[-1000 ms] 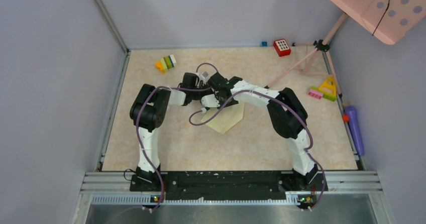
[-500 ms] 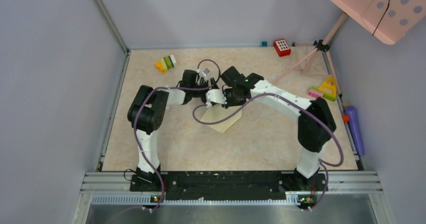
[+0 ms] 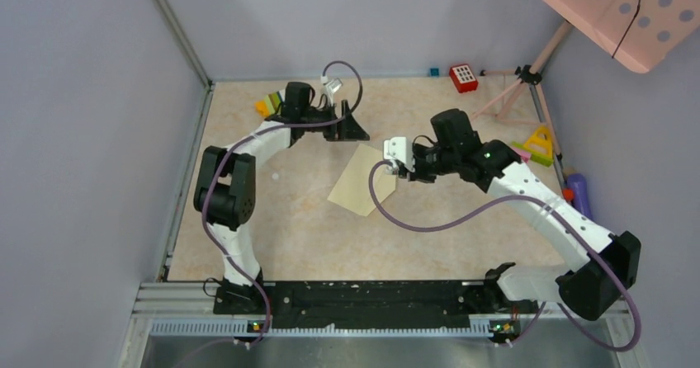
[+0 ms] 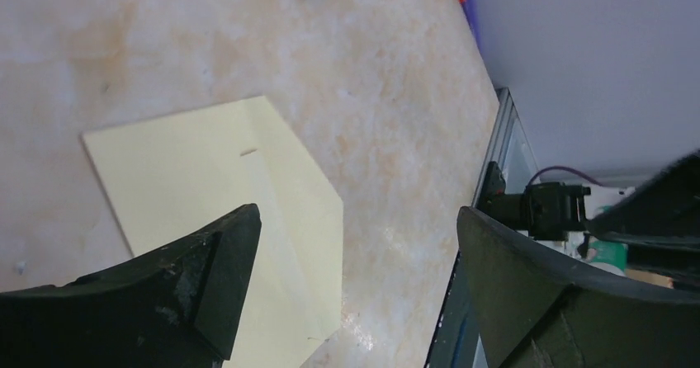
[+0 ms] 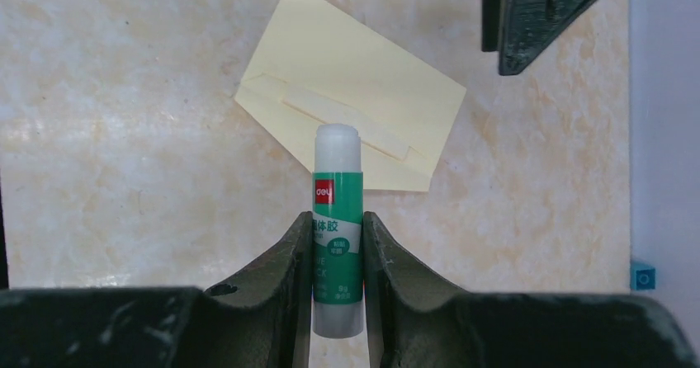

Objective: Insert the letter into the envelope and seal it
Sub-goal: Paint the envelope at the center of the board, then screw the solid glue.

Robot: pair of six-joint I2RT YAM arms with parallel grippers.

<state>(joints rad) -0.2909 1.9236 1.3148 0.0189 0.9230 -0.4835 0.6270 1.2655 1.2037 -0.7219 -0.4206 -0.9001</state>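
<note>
Pale grey walls close in a beige marbled worktop [image 3: 289,236], with the two arms reaching out from its near edge.

The right hand [image 5: 337,219] is clamped on a small glue stick [image 5: 337,195], one finger pressed against each side of its lower half. The stick stands up between the fingers with its rounded white end pointing toward the envelope. Its label is green with a white band; a red logo reads "deli", and white Chinese characters, partly hidden by the fingers, sit below it. In the right wrist view the stick's tip overlaps the near edge of the envelope, but whether it touches the paper cannot be told.

The left hand [image 4: 355,219] is spread wide, with nothing between its black fingers. From above it sits just past the far corner of the envelope, and the left wrist view looks down on the paper.

The pale yellow-cream rectangular paper envelope [image 3: 363,191] lies flat near the middle of the worktop, turned at an angle to its edges. A narrow folded strip runs along one long side in the right wrist view, and a small short mark [image 4: 248,150] shows mid-face in the left wrist view.

A red block with white dots [image 3: 463,77] and a stack of coloured toy bricks [image 3: 272,104] lie near the far wall, well apart from the envelope.
</note>
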